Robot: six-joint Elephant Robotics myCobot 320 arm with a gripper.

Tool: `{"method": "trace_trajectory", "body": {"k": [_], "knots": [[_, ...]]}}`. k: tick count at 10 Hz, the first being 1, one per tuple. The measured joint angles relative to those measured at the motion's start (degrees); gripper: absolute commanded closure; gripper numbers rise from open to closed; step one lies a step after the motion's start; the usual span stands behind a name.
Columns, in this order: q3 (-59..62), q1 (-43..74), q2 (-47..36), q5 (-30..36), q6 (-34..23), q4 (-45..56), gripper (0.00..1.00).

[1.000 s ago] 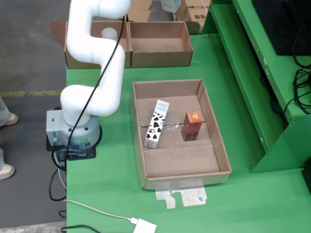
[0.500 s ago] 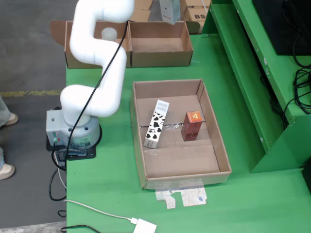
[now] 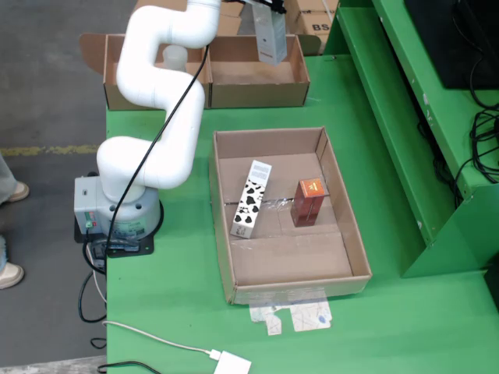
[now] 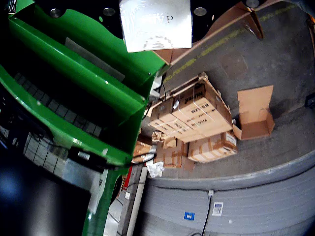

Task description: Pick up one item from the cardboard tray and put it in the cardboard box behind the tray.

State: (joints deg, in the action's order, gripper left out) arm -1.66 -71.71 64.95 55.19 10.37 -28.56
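Observation:
In the fixed view, my gripper [image 3: 267, 8] is at the top edge, shut on a white carton [image 3: 271, 37] that hangs upright above the open cardboard box [image 3: 257, 95] behind the tray. The wrist view shows the same carton [image 4: 155, 24] close up at the top, held against the black gripper body. The cardboard tray [image 3: 222, 234] sits mid-table. A cow-patterned carton [image 3: 250, 199] lies in it, and a red-brown carton [image 3: 308, 202] stands to its right.
A second open box [image 3: 125, 97] stands left of the rear box, partly behind the white arm [image 3: 160, 86]. The arm's base [image 3: 117, 210] is left of the tray. Green shelving [image 3: 390, 93] runs along the right. A white adapter [image 3: 232, 364] and paper scraps [image 3: 300, 318] lie in front.
The arm has swung right and lowered. The white carton, only just showing at the top edge before, now hangs in full view over the rear box.

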Motion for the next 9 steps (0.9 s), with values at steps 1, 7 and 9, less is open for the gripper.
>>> {"method": "trace_trajectory", "body": {"k": [1,7,9], "knots": [[0.0,0.2,1.5,0.0,0.3,0.0,1.0],[-0.1,2.4,8.5,0.1,0.6,0.0,1.0],[-0.1,2.9,9.6,0.1,0.4,0.0,1.0]]}}
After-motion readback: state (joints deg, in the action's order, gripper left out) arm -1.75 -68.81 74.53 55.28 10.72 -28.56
